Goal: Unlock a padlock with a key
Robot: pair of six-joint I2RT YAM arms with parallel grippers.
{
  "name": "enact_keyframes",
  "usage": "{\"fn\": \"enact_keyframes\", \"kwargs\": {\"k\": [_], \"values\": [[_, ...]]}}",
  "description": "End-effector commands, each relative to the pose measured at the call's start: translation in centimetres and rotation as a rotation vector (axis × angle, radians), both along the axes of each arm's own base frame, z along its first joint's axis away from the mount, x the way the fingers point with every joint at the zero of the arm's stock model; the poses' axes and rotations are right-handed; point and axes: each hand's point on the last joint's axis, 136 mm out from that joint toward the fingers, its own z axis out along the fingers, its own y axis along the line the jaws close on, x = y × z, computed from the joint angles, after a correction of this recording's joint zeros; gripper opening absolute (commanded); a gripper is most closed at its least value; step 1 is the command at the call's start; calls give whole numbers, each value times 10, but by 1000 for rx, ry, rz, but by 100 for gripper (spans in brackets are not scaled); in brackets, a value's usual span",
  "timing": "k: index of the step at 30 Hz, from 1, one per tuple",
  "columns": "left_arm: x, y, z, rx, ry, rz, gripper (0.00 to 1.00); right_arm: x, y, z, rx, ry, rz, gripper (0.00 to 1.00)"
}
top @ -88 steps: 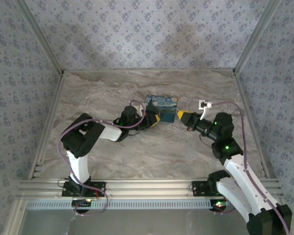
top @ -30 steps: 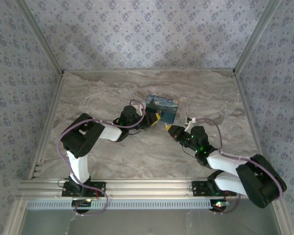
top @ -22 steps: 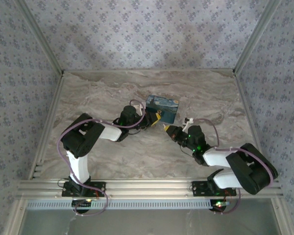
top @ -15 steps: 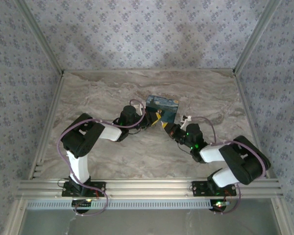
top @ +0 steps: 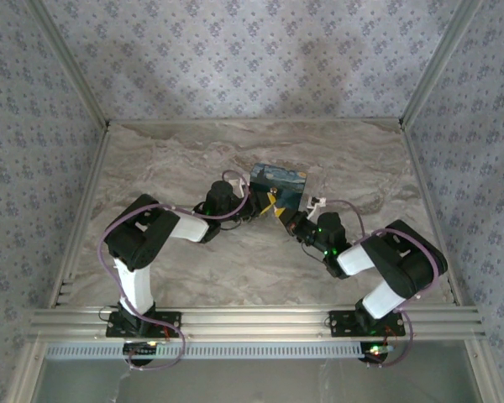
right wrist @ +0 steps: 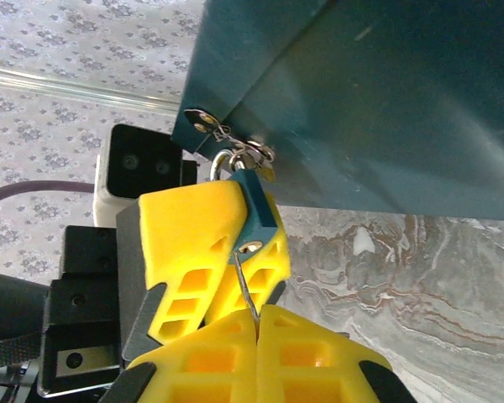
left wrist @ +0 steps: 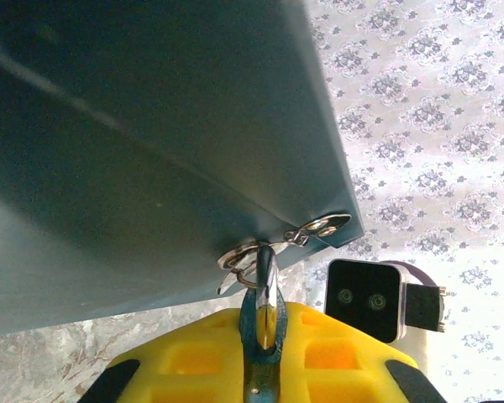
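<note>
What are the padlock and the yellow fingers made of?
Padlock: blue body, probably painted or coated metal; its shiny silver shackle looks like steel. Fingers: matte yellow, moulded with hollow cells, likely plastic.

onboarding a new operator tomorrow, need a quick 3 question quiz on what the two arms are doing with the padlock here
1. True or false: the left fingers are clamped on the blue padlock.
2. The right fingers pinch: A) a screwdriver B) a thin key C) a cable
3. Fill in: the padlock's shackle is hooked through the hasp of the dark teal ____.

Key: 1 true; 2 B; 3 box
</note>
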Motion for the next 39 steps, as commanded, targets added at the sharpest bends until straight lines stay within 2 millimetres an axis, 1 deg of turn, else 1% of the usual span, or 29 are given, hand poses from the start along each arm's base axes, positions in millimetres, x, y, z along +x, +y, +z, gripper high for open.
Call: {"fn": "enact_keyframes", "kwargs": {"k": [1, 7, 15, 25, 30, 39], "values": [[-1, -9, 36, -82, -84, -37, 11, 3, 5, 12, 38, -31, 7, 0], [-1, -10, 38, -86, -85, -38, 11, 4, 7, 12, 39, -25, 15, 0], [0, -10, 38, -89, -88, -36, 11, 3, 6, 4, 37, -4, 12, 0], [-1, -9, 38, -91, -86, -35, 11, 5, 6, 1, 39, -1, 8, 0], [0, -8, 37, -91, -87, -33, 11, 2, 5, 1, 46, -2, 8, 0], [0, -7, 37, -93, -85, -29, 11, -14, -3, -1, 40, 14, -3, 0]]}}
